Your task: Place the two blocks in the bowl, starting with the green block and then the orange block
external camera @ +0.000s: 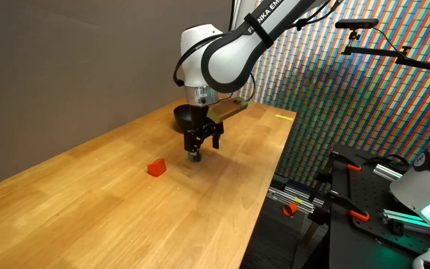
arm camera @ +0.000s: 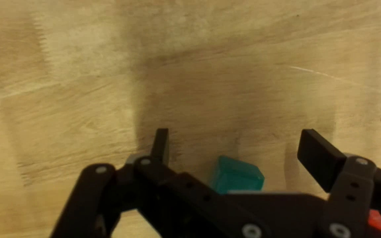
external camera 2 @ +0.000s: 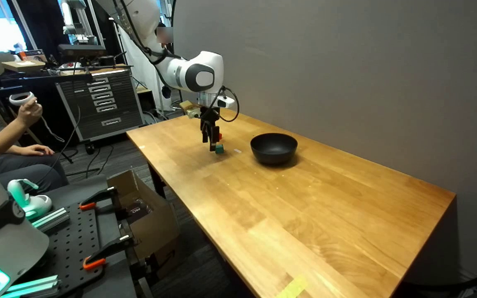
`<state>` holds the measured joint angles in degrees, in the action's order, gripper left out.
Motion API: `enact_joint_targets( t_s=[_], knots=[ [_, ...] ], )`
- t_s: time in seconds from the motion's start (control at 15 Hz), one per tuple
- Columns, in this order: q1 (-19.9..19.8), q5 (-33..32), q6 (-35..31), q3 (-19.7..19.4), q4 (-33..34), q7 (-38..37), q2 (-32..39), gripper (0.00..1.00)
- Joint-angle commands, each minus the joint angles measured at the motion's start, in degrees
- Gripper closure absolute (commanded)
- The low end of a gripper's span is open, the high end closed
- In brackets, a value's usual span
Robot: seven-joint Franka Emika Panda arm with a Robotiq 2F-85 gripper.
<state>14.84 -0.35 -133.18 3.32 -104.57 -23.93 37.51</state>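
Observation:
My gripper [arm camera: 233,145] is open above the table, its fingers wide apart, with nothing held between them. The green block [arm camera: 238,175] shows low between the two fingers in the wrist view, its lower part hidden by the gripper body. In both exterior views the green block [external camera: 190,157] [external camera 2: 219,149] sits on the table by a fingertip. The orange block [external camera: 156,167] lies a short way off; it is partly hidden behind the gripper [external camera 2: 209,145] in an exterior view [external camera 2: 220,135] and at the wrist view's lower right corner [arm camera: 380,221]. The black bowl [external camera 2: 272,156] stands apart, upright, out of the wrist view.
The wooden table [external camera 2: 325,215] runs along a grey wall [external camera 2: 346,82]. The bowl stands near the wall, partly hidden behind the gripper in an exterior view [external camera: 180,116]. Yellow tape [external camera: 284,117] marks a table end. The robot base [external camera: 427,186] stands beyond the table's long edge.

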Motion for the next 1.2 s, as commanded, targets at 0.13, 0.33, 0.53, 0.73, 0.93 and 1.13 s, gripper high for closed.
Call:
enact_joint_targets(
  t_s=[0.13, 0.33, 0.53, 0.73, 0.93, 1.13],
  knots=[
    [4.9, -4.6, 0.1, -5.2, 9.1, -6.2, 6.4, 0.0],
    [6.7, -6.7, 0.7, -7.4, 11.5, -8.7, 8.0, 0.28],
    [7.0, -6.9, 1.3, -8.1, 11.6, -10.5, 7.9, 0.51],
    [6.8, -6.7, 1.9, -8.8, 8.9, -12.8, 5.4, 0.74],
    [7.5, -9.0, 1.7, -11.2, 6.7, -16.2, 2.1, 0.84],
    [8.0, -13.9, 1.7, -14.0, 5.9, -19.7, -1.3, 0.85]
  ],
)
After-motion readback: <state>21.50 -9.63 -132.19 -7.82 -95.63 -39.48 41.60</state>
